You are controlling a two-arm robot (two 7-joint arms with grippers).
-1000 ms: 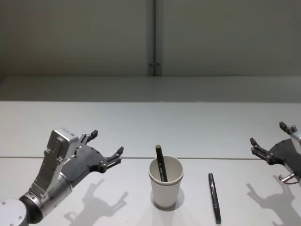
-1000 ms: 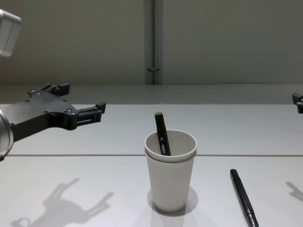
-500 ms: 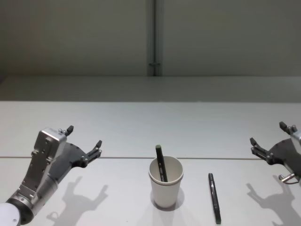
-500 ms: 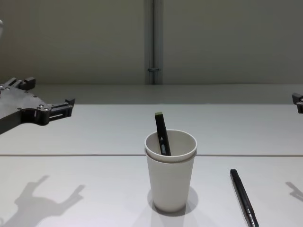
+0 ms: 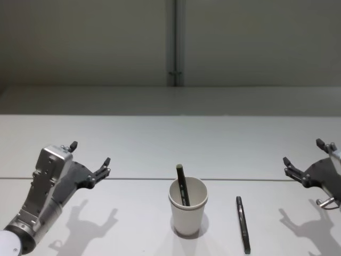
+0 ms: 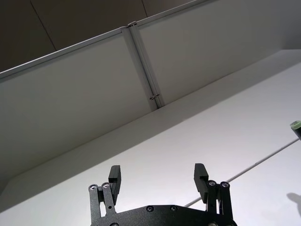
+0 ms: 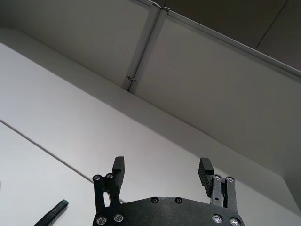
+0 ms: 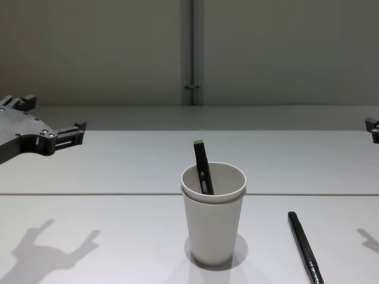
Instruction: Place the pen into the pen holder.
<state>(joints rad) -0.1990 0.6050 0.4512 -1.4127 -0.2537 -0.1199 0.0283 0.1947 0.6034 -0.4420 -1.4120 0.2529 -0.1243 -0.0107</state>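
The pen holder, a tall off-white paper cup, stands on the table's near middle. A dark pen with a pale green tip leans inside it, and that tip peeks into the left wrist view. A second dark pen lies flat on the table right of the cup. My left gripper hovers open and empty, well left of the cup. Far to the right, my right gripper is open above the table, beyond the lying pen.
The white table has a seam running across it just behind the cup. A grey partition wall with a vertical post closes the back.
My left gripper, open, has pulled back to the left, away from the cup. The right gripper, the cup and both pens have not moved.
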